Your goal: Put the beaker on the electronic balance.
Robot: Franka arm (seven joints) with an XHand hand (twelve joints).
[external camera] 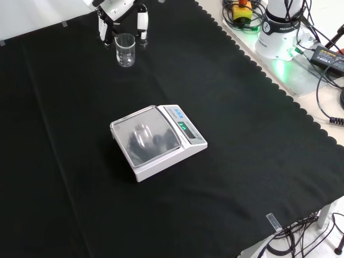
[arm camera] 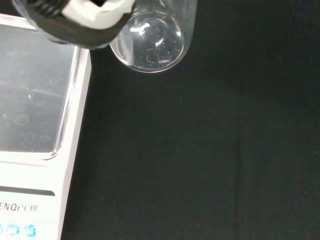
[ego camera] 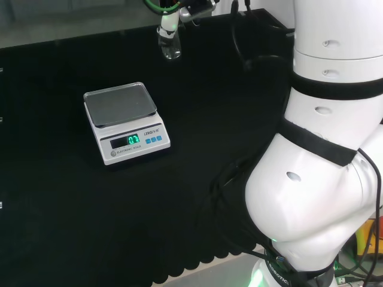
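Observation:
A clear glass beaker (external camera: 124, 49) is held in the air and looks empty, at the far end of the black cloth in the front view. My hand (external camera: 116, 7) comes down from the top there, and its black and white fingers (external camera: 142, 22) close on either side of the beaker's upper part. In the head view the beaker (ego camera: 169, 45) hangs under a white finger (ego camera: 169, 20). Its base does not touch the cloth. The white electronic balance (external camera: 157, 141) sits mid-cloth with a bare steel pan and a lit green display. The wrist view shows the beaker (arm camera: 152, 42) beside a finger (arm camera: 85, 20) and the balance (arm camera: 35, 95).
In the head view the arm's white links (ego camera: 335, 149) stand at the right. The arm's base, cables and a power adapter (external camera: 328, 54) lie past the cloth's scalloped edge at the front view's top right. Black cloth lies between beaker and balance.

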